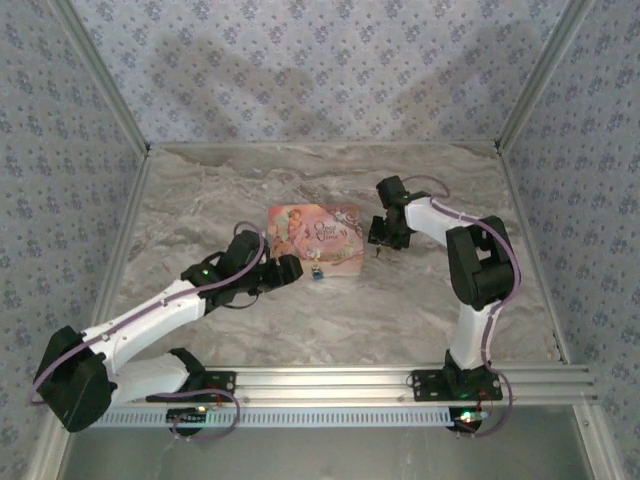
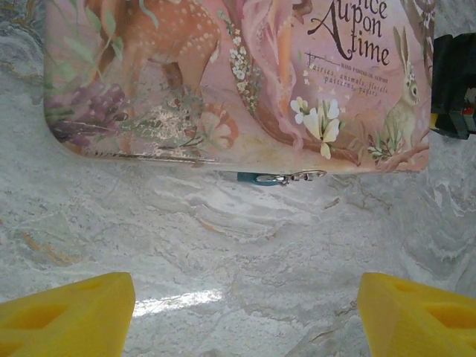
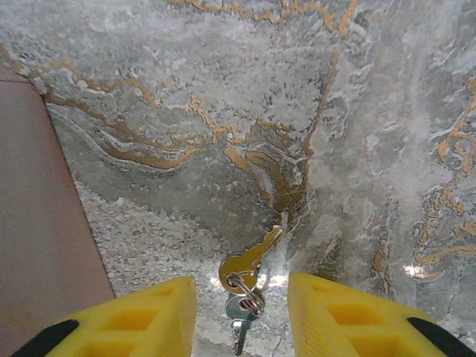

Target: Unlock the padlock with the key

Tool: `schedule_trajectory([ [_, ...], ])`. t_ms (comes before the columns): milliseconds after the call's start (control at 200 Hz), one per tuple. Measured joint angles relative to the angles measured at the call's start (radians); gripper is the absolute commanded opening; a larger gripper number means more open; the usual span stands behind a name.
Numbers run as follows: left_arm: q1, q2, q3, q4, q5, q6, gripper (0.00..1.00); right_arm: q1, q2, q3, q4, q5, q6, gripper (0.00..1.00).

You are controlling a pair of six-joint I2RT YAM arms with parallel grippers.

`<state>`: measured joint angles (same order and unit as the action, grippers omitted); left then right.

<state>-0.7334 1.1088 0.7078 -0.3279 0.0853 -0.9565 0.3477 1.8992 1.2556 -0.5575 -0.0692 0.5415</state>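
Right wrist view: the right gripper (image 3: 239, 301) stands apart astride the keys (image 3: 239, 269), beside the pink box (image 3: 37, 223). Light, stiff, slippery metal, I judge: pinch the brass head. The padlock (image 2: 258, 178) sits at the box's near edge, before the parted left gripper (image 2: 245, 309).

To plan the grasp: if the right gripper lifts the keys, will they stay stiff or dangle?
Likely dangle: the keys share one small ring, so the ungripped one should swing. They lie flat on the table and look shiny, so they may slip.
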Motion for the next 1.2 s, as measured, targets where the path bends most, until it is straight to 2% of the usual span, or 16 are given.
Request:
schedule_trajectory([
  [170,0.0,0.0,-0.001,0.014,0.0,-0.006,0.79,0.023,0.011,0.0,-0.03,0.023,-0.008,0.38],
  [859,0.0,0.0,-0.005,0.016,0.0,-0.014,0.78,0.02,0.04,0.045,-0.066,0.035,-0.041,0.02],
  [1034,-0.003,0.0,-0.005,0.016,0.0,-0.014,0.78,0.018,0.002,0.008,-0.046,0.028,-0.045,0.01],
  [1204,-0.008,0.0,-0.003,0.013,0.0,-0.014,0.78,0.01,-0.116,-0.026,-0.043,0.019,-0.06,0.01],
])
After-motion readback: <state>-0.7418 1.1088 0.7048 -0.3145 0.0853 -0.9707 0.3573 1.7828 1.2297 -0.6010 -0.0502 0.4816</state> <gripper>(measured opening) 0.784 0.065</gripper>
